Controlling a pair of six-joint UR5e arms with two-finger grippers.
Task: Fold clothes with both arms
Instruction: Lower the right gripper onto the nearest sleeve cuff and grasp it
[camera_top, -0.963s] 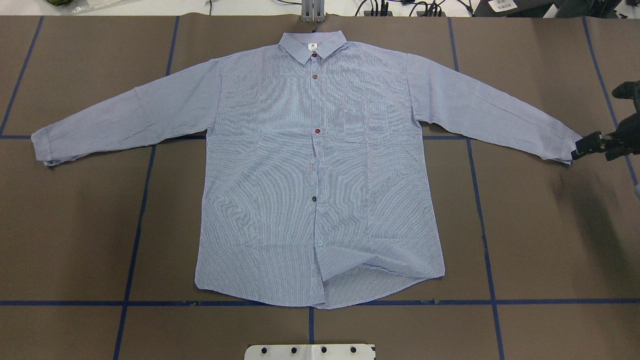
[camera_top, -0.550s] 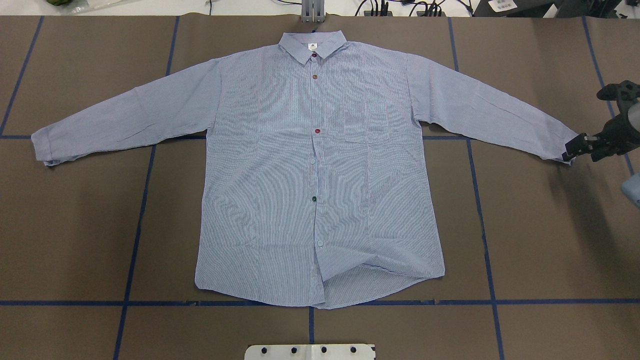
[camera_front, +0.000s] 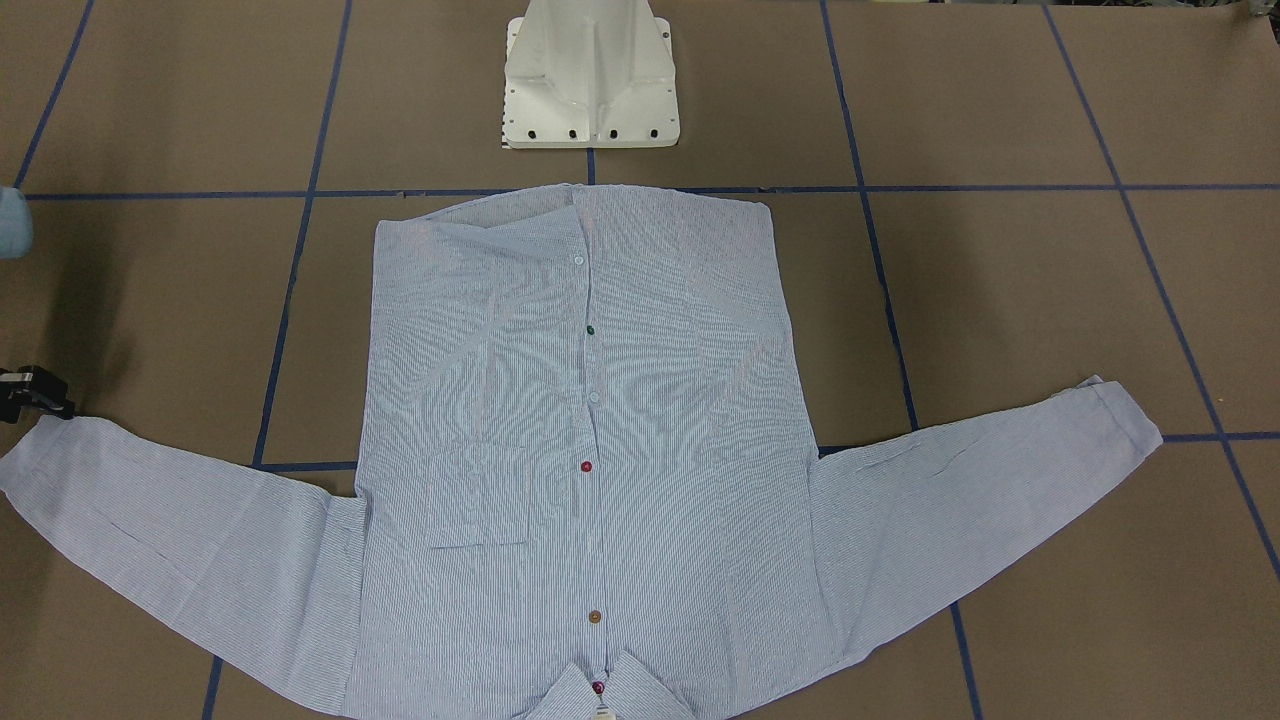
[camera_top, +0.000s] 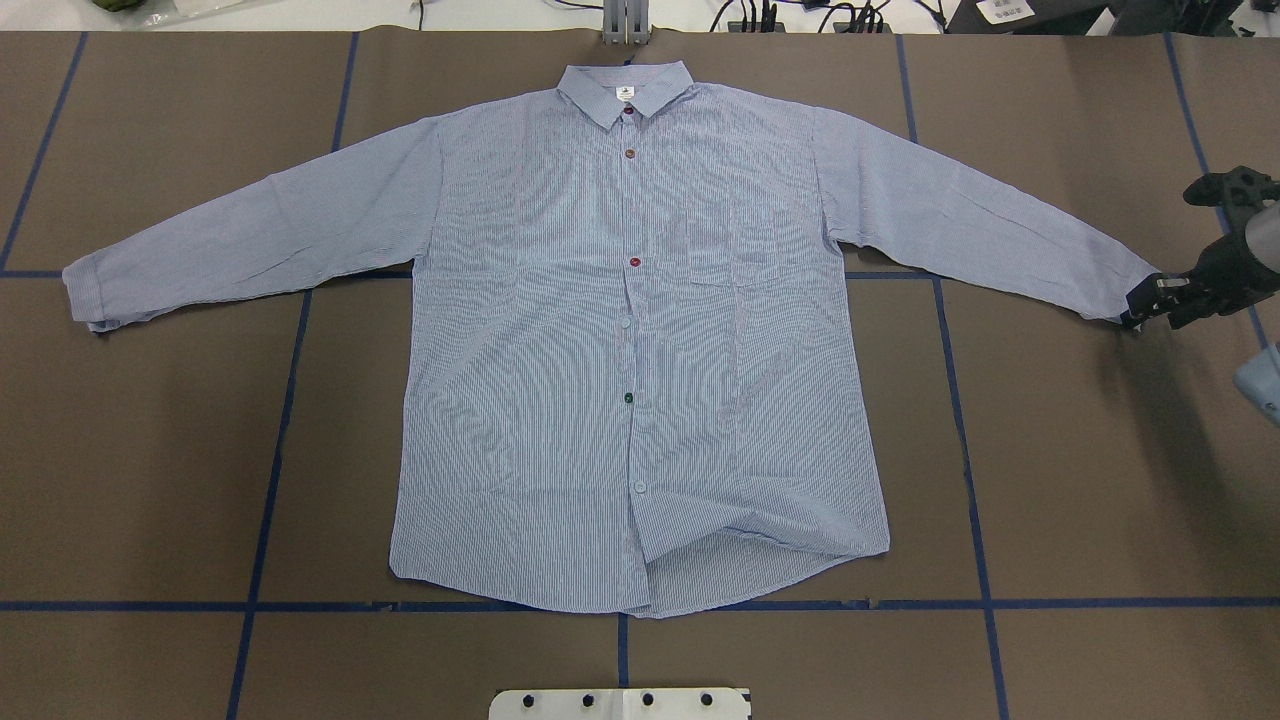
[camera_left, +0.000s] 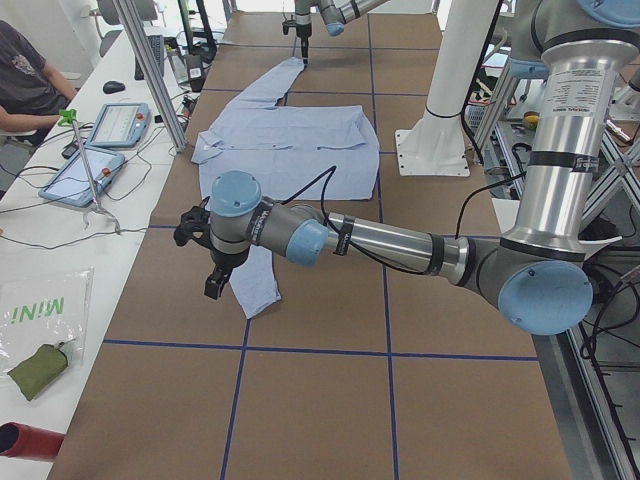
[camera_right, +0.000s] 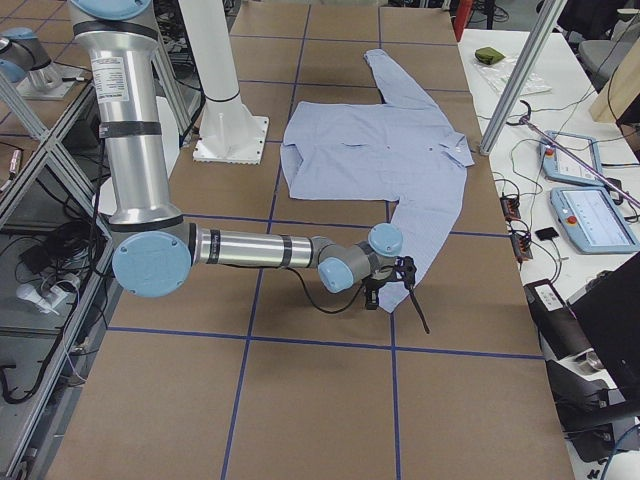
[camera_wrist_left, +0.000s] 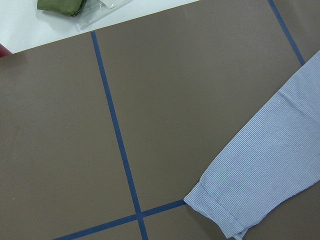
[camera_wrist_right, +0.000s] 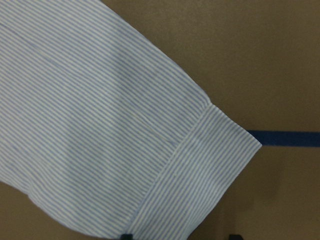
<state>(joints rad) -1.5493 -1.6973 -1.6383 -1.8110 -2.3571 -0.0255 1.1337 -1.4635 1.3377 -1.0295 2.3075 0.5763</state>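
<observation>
Right hand (camera_top: 1140, 304) has edged onto the cuff (camera_top: 1118, 293) of the shirt (camera_top: 640, 330), jaws apart to straddle it; shirt lies spread flat on the tabletop (camera_top: 1080, 480); left hand (camera_left: 212, 285) is open and empty

Silver arms (camera_left: 390, 238), blue caps (camera_left: 235, 194) (black cables (camera_left: 334, 190))

The only writing that can be read is on the clear plastic bag (camera_left: 40, 320) in the exterior left view: green letters that look like "MINI", seen reversed. A white sticker (camera_right: 120, 72) on the right arm (camera_right: 135, 150) and a similar sticker (camera_left: 588, 95) on the left arm (camera_left: 560, 200) carry print that is too small to read. The same is true of the small neck label (camera_top: 624, 94) inside the collar of the shirt (camera_top: 560, 350).
</observation>
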